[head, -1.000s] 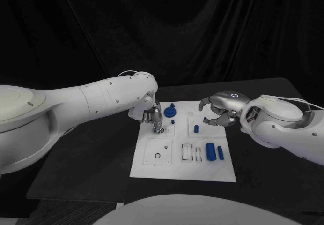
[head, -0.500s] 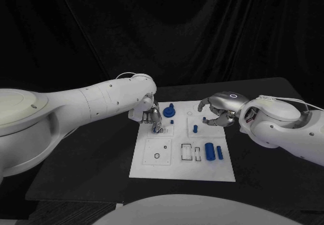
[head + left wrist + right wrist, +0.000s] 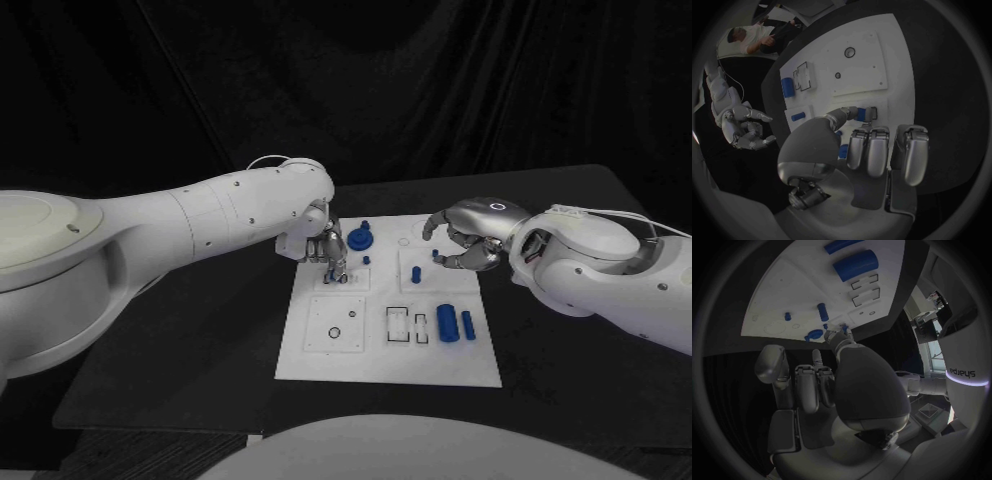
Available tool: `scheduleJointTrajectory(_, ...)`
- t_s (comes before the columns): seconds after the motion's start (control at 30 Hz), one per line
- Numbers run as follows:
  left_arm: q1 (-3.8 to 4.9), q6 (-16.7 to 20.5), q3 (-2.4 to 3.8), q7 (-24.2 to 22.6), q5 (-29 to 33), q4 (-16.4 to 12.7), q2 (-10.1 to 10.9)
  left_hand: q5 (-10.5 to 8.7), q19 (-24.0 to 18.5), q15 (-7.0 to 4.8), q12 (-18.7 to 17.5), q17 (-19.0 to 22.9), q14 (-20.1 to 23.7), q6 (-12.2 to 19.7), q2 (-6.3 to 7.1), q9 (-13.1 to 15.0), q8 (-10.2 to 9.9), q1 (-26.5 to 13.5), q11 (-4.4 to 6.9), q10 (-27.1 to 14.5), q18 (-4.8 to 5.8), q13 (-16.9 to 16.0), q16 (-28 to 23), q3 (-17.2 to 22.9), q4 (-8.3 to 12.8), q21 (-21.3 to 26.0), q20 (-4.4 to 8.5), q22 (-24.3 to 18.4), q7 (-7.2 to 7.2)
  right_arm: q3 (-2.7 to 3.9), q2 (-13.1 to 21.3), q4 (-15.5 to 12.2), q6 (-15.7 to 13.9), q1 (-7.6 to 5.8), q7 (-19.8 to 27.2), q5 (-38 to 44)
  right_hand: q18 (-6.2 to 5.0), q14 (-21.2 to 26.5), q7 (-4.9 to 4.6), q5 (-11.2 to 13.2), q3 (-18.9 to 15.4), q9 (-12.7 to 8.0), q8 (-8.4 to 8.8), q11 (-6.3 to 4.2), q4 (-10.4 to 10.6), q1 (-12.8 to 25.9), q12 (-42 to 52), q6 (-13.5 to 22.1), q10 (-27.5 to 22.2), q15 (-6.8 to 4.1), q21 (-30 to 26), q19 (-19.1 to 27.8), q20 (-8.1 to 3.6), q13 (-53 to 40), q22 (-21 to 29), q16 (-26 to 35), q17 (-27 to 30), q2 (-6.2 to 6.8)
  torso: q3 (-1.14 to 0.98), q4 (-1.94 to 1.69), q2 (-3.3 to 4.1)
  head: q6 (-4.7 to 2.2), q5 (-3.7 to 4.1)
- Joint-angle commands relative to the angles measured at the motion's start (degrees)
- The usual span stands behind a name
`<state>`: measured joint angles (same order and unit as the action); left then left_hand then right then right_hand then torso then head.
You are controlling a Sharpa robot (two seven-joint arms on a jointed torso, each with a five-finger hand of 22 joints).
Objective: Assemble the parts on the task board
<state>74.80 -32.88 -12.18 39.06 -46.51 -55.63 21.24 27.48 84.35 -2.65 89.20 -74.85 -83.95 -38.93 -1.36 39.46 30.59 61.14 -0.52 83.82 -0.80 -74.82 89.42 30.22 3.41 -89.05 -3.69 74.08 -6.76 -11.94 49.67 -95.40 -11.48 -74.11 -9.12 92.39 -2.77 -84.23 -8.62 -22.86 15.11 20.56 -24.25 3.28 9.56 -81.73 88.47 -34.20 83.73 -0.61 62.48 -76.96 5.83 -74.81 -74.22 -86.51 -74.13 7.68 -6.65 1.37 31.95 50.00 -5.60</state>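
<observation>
Head view: left hand (image 3: 326, 250) lowered over task board (image 3: 389, 365), fingertips apparently pinching a small blue part (image 3: 336, 272), likely for seating. Left wrist view: grasp not clearly resolved. Right wrist view: right hand (image 3: 826, 375) curled, empty, beside board's far edge, clear of parts.

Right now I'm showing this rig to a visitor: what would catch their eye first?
First the white task board in the middle of the black table, dotted with small blue parts. Then the two silver hands over its far end: the left hand reaches its fingers down onto the board's far left corner, and the right hand hovers with curled fingers at the far right edge. A fat blue cylinder lies near the right edge.
</observation>
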Motion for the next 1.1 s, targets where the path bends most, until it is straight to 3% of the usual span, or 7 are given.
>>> scheduleJointTrajectory(0.03,-0.1,0.79,0.06,-1.36,0.03,-0.25,-0.1,0.59,4.56,0.12,0.8,-15.15,-6.05,-7.8,-2.4,11.03,2.47,-0.05,0.13,6.18,0.33,-15.18,0.58,5.5,1.01,0.74,0.01,15.29,2.21,0.04,-0.08,0.08,0.58,0.16,-1.28,0.08,-3.26,-3.14,-0.08,-1.35,1.83,-0.66,-1.06,0.17,-0.18,-0.73,-1.24,-0.34,1.56,0.24,-1.3,0.34,-0.08,-12.25,-7.61,1.59,-12.09,-0.71,-0.06,-0.13,-0.09,0.0,0.22)
scheduleJointTrajectory(1.1,-0.92,1.15,0.06,-1.63,0.03,0.59,-0.77,0.26,4.55,0.15,0.8,-15.15,-6.05,-8.07,-2.52,11.2,2.17,-0.08,0.14,6.18,0.33,-15.18,0.58,5.42,0.95,0.76,-0.04,15.28,2.24,0.04,-0.2,0.2,1.7,0.7,-1.86,0.08,-3.32,-3.07,-0.21,-2.16,2.7,-1.03,-1.19,0.33,-0.68,-1.31,-1.3,-0.45,1.44,0.34,-1.75,0.47,-0.01,-12.16,-7.55,1.71,-11.99,-0.82,-0.12,-0.14,-0.17,0.0,0.28)
